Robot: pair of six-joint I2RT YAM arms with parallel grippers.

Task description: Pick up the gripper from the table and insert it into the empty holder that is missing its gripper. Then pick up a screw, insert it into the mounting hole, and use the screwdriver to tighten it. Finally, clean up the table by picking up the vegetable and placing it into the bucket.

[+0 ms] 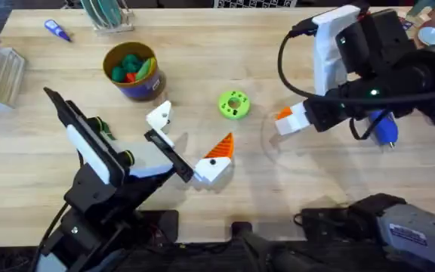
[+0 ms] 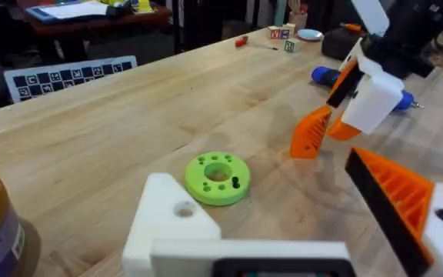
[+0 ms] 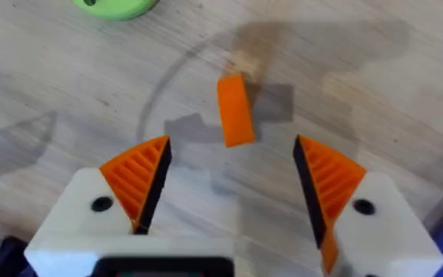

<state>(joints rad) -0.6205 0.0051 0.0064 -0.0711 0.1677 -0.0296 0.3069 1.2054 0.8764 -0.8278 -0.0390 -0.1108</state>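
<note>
Step in hand: fetching the loose orange gripper tip. It lies on the table, one piece, just ahead of the right gripper, whose fingers stand wide and empty. Next: descend, straddle, close. The left gripper carries one orange tip and one bare holder. Beyond: one green disc, one bucket, one screwdriver.

Robotics lab. Butcher-block wooden desk with two arms mounted at its near edge, a printed calibration marker board propped at the far edge, toy letter blocks in the corner, and a second cluttered bench behind in the dim room.
</note>
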